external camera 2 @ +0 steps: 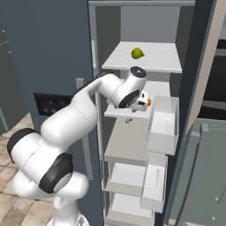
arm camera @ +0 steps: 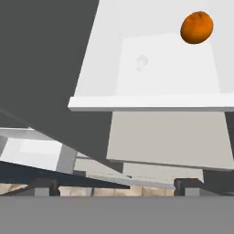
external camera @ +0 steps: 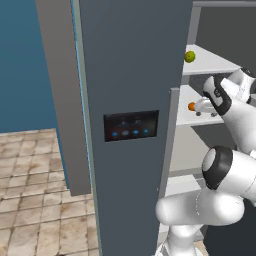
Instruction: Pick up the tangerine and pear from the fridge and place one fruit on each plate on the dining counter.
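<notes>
The fridge (external camera: pixel 131 60) stands with its right side open, pale shelves showing. On the top shelf rests the yellow-green pear (external camera: pixel 189 56) (external camera 2: pixel 137 53). One shelf lower lies the small orange tangerine (external camera: pixel 191 106) (external camera 2: pixel 149 102) (arm camera: pixel 197 27). My gripper (external camera: pixel 200 106) (external camera 2: pixel 142 106) (arm camera: pixel 118 186) reaches into that shelf level, close beside the tangerine and apart from it. It is open, its dark fingertips (arm camera: pixel 45 186) spread wide with nothing between them. The plates and the dining counter are out of view.
White door bins (external camera 2: pixel 161 123) hang on the open right door (external camera 2: pixel 196 88), close to my hand. The shut left door carries a black panel with blue lights (external camera: pixel 131 125). More pale shelves (external camera 2: pixel 128 141) sit below. Tiled floor (external camera: pixel 30 190) lies to the left.
</notes>
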